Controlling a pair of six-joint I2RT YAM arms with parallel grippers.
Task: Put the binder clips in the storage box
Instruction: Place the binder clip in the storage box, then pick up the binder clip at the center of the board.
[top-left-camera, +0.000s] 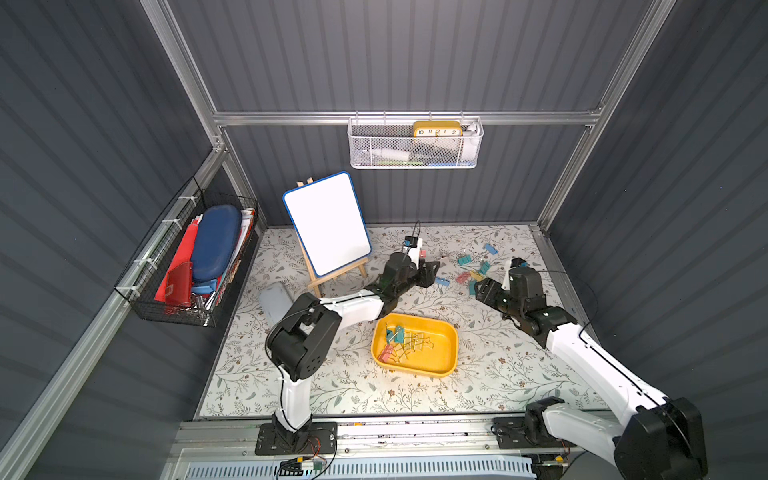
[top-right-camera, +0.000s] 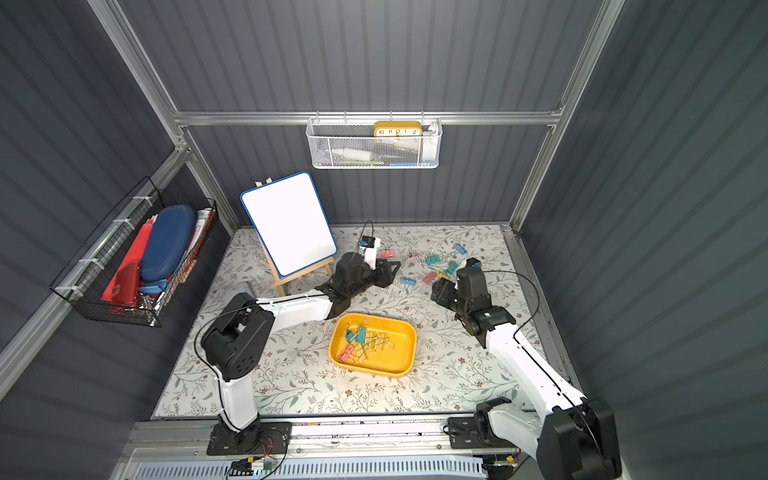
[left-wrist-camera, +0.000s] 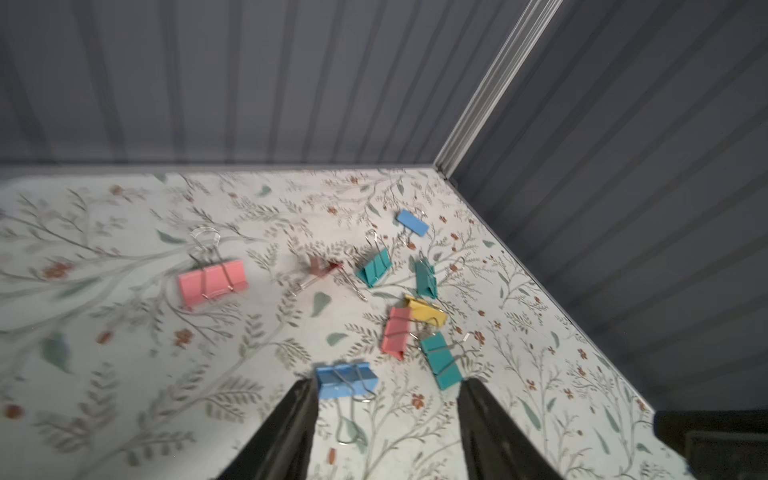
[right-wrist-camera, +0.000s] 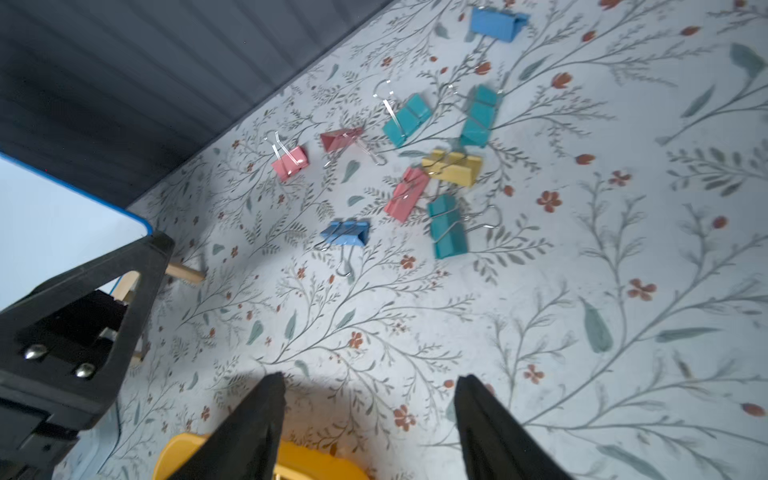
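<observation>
Hard to make out:
- In both top views the wrist housings cover the fingertips of the left tool (top-left-camera: 430, 272) and the right tool (top-left-camera: 484, 286)
- The right arm overlaps the near edge of the loose binder clips (top-left-camera: 473, 272)
- The pile of clips in the storage box (top-left-camera: 436, 349) is a tangle of wire handles with teal, pink and yellow bodies, so I cannot count them
- Right wrist view: only a corner of the box (right-wrist-camera: 178, 453) shows, cut by the frame edge and partly behind a finger
- Left wrist view: smeared on the side with the lone pink clip (left-wrist-camera: 212, 282)

Nine clips lie loose at the far right of the floral worktop (top-left-camera: 498, 374). The box sits at near centre, between the two arms.

Arm pose:
- Left arm stretched low from its base, past the whiteboard (top-left-camera: 328, 224), with the wrist pitched down at the clips
- Left tool (left-wrist-camera: 386, 384) released, fingers apart. The blue clip (left-wrist-camera: 347, 380) is just beside one fingertip and not gripped
- Right arm reaches forward along the right side, with the wrist bent inward toward the cluster
- Right tool (right-wrist-camera: 370, 378) spread and empty, with bare worktop between the fingers and the clips well ahead of them
</observation>
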